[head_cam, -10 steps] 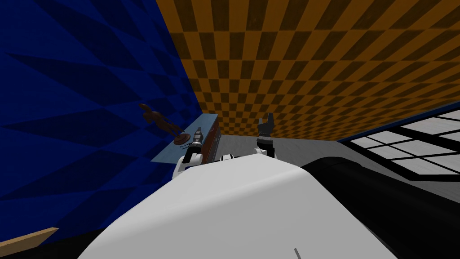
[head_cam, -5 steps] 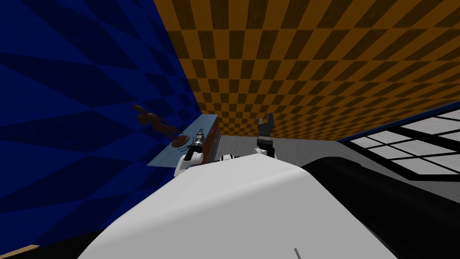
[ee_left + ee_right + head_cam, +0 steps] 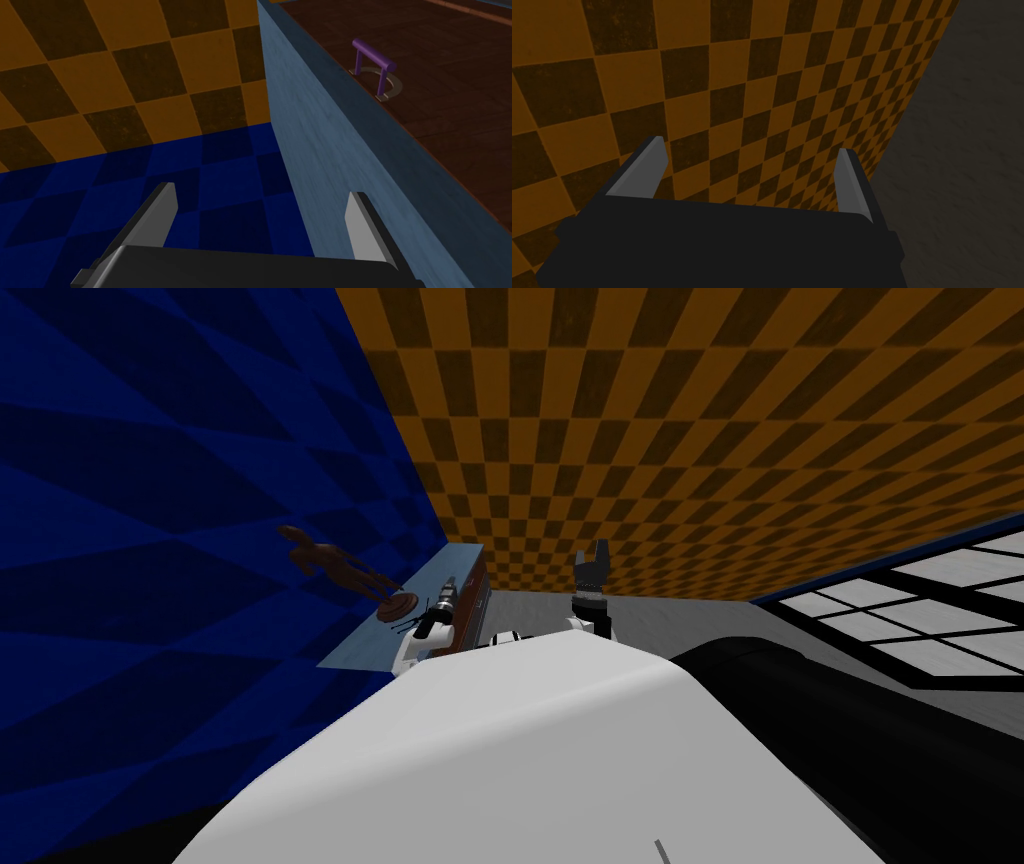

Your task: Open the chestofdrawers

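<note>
1. Left jaws wide open, holding nothing, just beside the blue-grey top edge of the chest of drawers with the dark brown wooden front [image 3: 440, 115].
2. Short purple bar handle [image 3: 374, 55] on that brown front, ahead of the left jaws and off to one side.
3. Bar almost in line with the jaw gap; probably needs a wrist turn.
4. Right jaws open too, empty, well apart. Left nearer.
</note>
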### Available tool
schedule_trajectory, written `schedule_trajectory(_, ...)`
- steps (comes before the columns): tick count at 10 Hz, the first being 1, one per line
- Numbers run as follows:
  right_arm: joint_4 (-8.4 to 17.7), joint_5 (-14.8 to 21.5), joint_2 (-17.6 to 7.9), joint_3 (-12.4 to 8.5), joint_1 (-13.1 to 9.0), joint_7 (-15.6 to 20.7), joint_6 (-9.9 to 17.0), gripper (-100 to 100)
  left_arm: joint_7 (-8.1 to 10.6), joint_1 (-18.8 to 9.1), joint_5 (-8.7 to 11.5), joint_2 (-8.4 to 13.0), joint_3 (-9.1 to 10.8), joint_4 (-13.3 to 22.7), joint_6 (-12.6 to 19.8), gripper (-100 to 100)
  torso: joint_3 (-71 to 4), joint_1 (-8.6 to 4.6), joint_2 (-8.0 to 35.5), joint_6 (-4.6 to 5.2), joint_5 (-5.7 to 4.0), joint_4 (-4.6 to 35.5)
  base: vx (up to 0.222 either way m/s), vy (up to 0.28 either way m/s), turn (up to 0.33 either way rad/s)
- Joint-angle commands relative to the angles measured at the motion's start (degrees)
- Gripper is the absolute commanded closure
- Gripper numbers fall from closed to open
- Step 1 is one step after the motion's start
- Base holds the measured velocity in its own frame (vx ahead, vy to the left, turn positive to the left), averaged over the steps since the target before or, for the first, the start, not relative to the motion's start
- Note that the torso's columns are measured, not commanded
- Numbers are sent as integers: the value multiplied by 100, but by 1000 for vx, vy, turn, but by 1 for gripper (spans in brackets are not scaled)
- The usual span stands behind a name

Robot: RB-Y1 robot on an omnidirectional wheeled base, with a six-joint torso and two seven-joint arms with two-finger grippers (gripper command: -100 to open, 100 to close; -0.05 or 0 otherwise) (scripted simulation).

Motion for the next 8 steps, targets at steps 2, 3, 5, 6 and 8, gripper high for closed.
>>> schedule_trajectory(2, 0, 0, 0, 0, 0, 0, 0, 0, 39, -122, 59, 16, -14, 102, 457, -100, 1, -1, 3, 0, 0, 1, 41, -5, -11)
schedule_trajectory(3, 0, 0, 0, 0, 0, 0, 0, 0, 61, -207, 93, 19, -23, 183, 683, -100, 1, -1, 3, -1, 0, 0, 44, -7, -13)
schedule_trajectory(5, 0, 0, 0, 0, 0, 0, 0, 0, 83, -290, 127, 20, -33, 265, 962, -100, -2, 1, -3, 0, 0, -1, 52, -7, -19)
schedule_trajectory(6, 0, 0, 0, 0, 0, 0, 0, 0, 105, -371, 159, 20, -42, 344, 1147, -100, -1, 0, -1, -1, 0, -1, 78, -13, -18)
schedule_trajectory(8, 0, 0, 0, 0, 0, 0, 0, 0, 126, -449, 191, 19, -51, 422, 1404, -100, 1, 1, 4, -1, 0, 0, 32, -6, -4)
